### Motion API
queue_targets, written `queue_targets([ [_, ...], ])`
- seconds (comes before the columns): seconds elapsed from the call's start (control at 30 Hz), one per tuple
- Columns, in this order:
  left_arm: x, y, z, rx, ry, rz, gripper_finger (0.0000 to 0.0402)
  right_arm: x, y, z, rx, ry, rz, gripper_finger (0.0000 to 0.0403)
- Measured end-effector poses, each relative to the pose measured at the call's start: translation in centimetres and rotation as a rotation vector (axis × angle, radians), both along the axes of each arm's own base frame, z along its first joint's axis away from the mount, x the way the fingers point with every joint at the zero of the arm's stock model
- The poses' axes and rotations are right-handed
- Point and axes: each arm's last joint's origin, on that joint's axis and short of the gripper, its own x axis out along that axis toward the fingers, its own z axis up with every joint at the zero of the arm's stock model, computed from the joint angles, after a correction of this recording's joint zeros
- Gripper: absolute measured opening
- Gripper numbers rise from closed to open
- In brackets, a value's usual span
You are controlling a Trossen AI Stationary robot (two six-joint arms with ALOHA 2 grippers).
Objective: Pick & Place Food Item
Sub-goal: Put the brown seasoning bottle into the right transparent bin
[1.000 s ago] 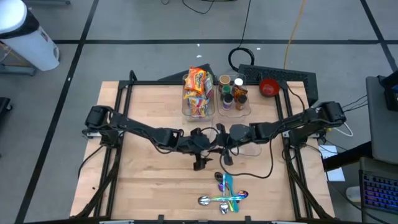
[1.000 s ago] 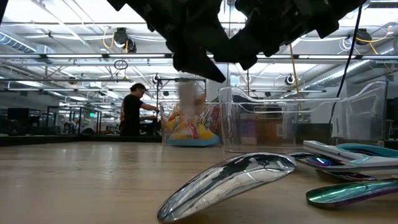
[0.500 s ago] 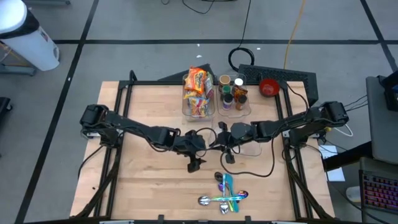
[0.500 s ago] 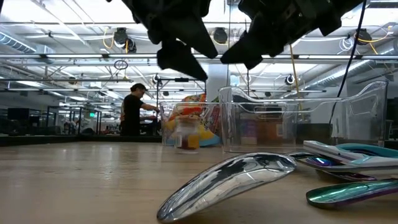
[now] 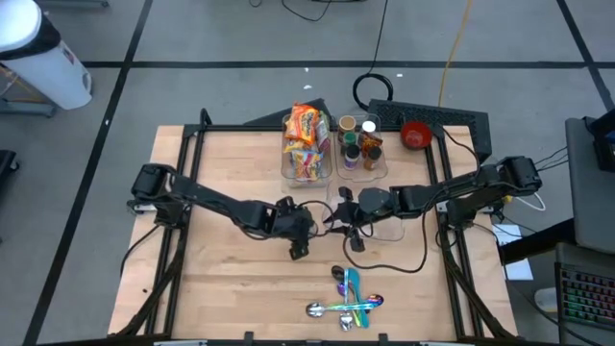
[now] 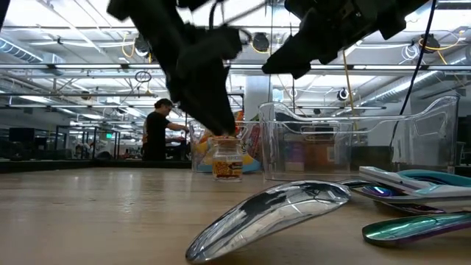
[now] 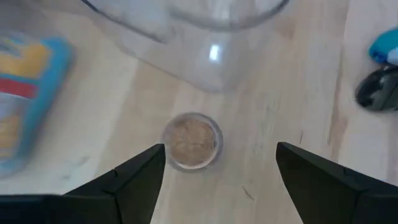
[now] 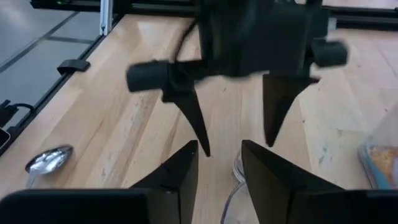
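A small glass jar with a yellow label and brownish contents stands upright on its base on the wooden table. In the left wrist view the jar shows from above. My left gripper is open and hangs right over it, a finger on either side, pointing down and touching nothing; in the high view my left gripper hides the jar. My right gripper hovers close to the right of the left one, open by a narrow gap and empty.
A clear empty container stands just right of the jar. At the far edge are a clear bin of snack packets and a bin of spice jars, with a red bowl. Shiny spoons lie at the near edge.
The jar has come down from mid-air under my left gripper and now stands upright on the table. My left gripper has gone a little toward the table's left edge and down over the jar. My right gripper has stayed nearly still.
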Motion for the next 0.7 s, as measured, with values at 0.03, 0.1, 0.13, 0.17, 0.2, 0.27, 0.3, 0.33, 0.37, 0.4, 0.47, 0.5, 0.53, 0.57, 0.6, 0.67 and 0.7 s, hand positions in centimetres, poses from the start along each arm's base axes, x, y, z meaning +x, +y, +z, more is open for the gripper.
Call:
queue_targets([
  [0.03, 0.0, 0.2, -0.7, -0.027, 0.013, 0.009, 0.0314, 0.0, 0.0, 0.0, 0.000, 0.004, 0.000, 0.0118],
  [0.1, -0.5, 0.4, -1.8, -0.061, 0.047, 0.048, 0.0313, 0.0, 0.0, -0.1, -0.001, 0.008, 0.000, 0.0118],
  [0.13, -0.8, 0.5, -2.4, -0.073, 0.055, 0.076, 0.0311, -0.1, 0.0, -0.1, -0.001, 0.013, 0.000, 0.0118],
  [0.17, -1.1, 0.4, -2.9, -0.086, 0.047, 0.101, 0.0309, -0.1, 0.0, -0.2, -0.002, 0.020, 0.000, 0.0117],
  [0.2, -1.6, 0.2, -3.3, -0.095, 0.036, 0.121, 0.0307, -0.1, 0.0, -0.2, -0.003, 0.025, 0.000, 0.0117],
  [0.27, -2.7, -0.4, -4.3, -0.096, 0.002, 0.147, 0.0304, -0.2, 0.0, -0.3, -0.007, 0.035, 0.002, 0.0115],
  [0.3, -3.0, -0.7, -4.8, -0.099, -0.037, 0.157, 0.0302, -0.2, 0.0, -0.3, -0.010, 0.036, 0.003, 0.0115],
  [0.33, -3.3, -1.1, -5.4, -0.106, -0.081, 0.163, 0.0302, -0.2, 0.0, -0.4, -0.012, 0.040, 0.004, 0.0115],
  [0.37, -3.7, -1.3, -6.2, -0.109, -0.114, 0.164, 0.0301, -0.2, 0.0, -0.4, -0.014, 0.045, 0.005, 0.0115],
  [0.4, -4.0, -1.5, -7.0, -0.112, -0.146, 0.160, 0.0301, -0.2, 0.0, -0.4, -0.015, 0.046, 0.005, 0.0115],
  [0.47, -4.2, -1.7, -8.1, -0.107, -0.225, 0.155, 0.0301, -0.2, 0.0, -0.4, -0.018, 0.045, 0.007, 0.0115],
  [0.5, -4.3, -1.7, -8.4, -0.100, -0.256, 0.153, 0.0301, -0.2, 0.0, -0.4, -0.020, 0.043, 0.008, 0.0115],
  [0.53, -4.2, -1.8, -8.6, -0.078, -0.289, 0.154, 0.0301, -0.2, 0.0, -0.3, -0.021, 0.037, 0.008, 0.0115],
  [0.57, -4.0, -1.8, -9.1, -0.047, -0.297, 0.152, 0.0301, -0.2, 0.0, -0.3, -0.021, 0.036, 0.008, 0.0114],
  [0.6, -4.0, -1.7, -9.6, -0.008, -0.285, 0.149, 0.0301, -0.2, 0.0, -0.4, -0.021, 0.038, 0.008, 0.0114],
  [0.67, -3.7, -1.8, -10.4, 0.045, -0.280, 0.143, 0.0301, -0.1, 0.0, -0.3, -0.019, 0.031, 0.007, 0.0114],
  [0.7, -3.5, -1.8, -10.9, 0.059, -0.292, 0.150, 0.0301, -0.1, 0.0, -0.3, -0.018, 0.033, 0.007, 0.0114],
])
